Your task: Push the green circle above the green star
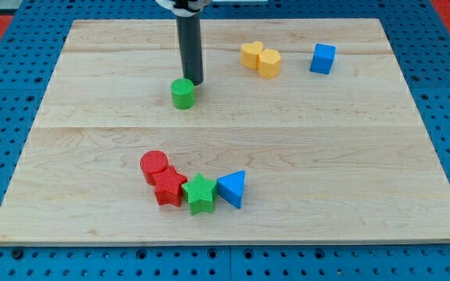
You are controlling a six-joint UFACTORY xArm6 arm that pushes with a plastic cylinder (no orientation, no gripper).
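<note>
**Tip sitting behind the green circle, star waiting low on the worktop**

My tip (194, 83) is resting on the wooden worktop (366, 156) just beside the green circle (183, 93), on its upper-right side, so close that the two are touching or nearly so. This end effector is a plain rod with no jaws, so it is neither opening nor closing on anything; it is only pressing from the side.

The green circle is standing in the upper half of the worktop, left of centre. The green star (200, 193) is lying well apart from it, near the view's bottom and slightly to the view's right. So the circle is already lying above the star in the view, only offset a little to the left. In my judgement, the relation that matters is that the tip is sitting on the circle's upper-right, which favours a push down and to the left, not toward the spot straight over the star. A small reposition to the circle's left side is looking necessary.

Around the star, a red star-like block (169, 187) and a red circle (154, 165) are crowding its left, and a blue triangle (233, 188) is touching its right. A yellow heart-like block (261, 59) and a blue cube (323, 58) are sitting toward the view's top right, clear of the path.
</note>
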